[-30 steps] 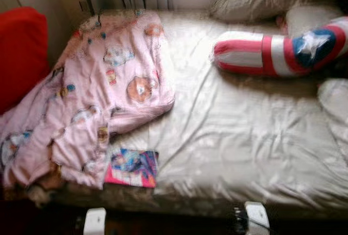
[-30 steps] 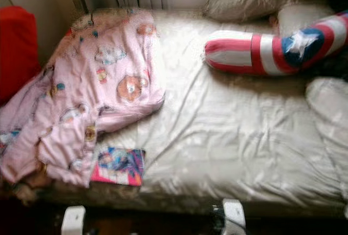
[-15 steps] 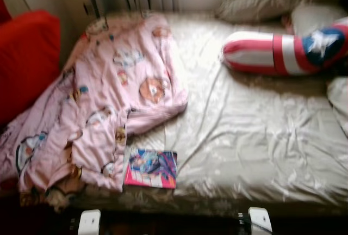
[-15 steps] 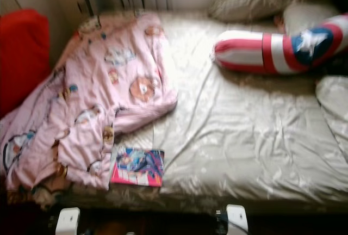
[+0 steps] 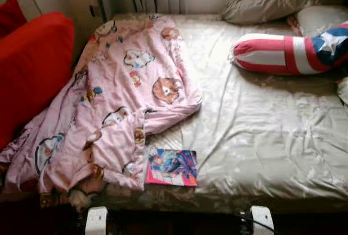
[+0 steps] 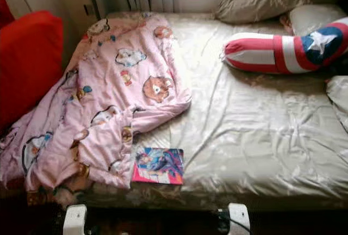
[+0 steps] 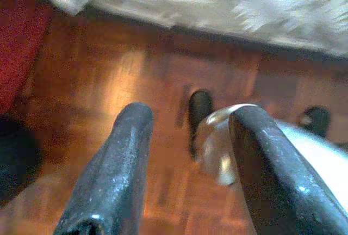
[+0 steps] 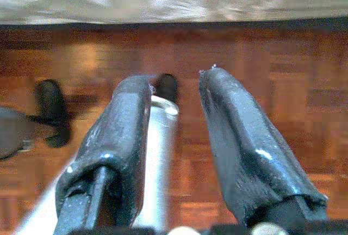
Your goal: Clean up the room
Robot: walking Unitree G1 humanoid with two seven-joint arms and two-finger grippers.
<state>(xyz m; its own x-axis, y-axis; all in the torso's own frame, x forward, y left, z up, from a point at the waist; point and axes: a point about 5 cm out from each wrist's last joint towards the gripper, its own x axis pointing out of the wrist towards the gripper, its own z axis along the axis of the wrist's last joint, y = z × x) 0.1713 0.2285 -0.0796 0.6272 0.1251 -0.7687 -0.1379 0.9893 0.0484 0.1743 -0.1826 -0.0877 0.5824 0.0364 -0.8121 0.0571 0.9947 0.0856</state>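
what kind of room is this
Most likely a child's bedroom: a bed with a wrinkled cream sheet, a pink cartoon-print blanket, a red, white and blue star-shield bolster pillow, and a colourful picture book.

Rumpled pink blanket [image 5: 117, 104] lies beside colourful book [image 5: 172, 167] on bed [image 5: 261, 131]

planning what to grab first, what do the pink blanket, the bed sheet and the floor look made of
Pink blanket: soft thin cloth, matte, probably cotton; it crumples and drapes over the bed edge. Bed sheet: satin-like fabric, judging by its shiny creases. Floor: wood parquet, glossy, with small reddish-brown blocks reflecting light.
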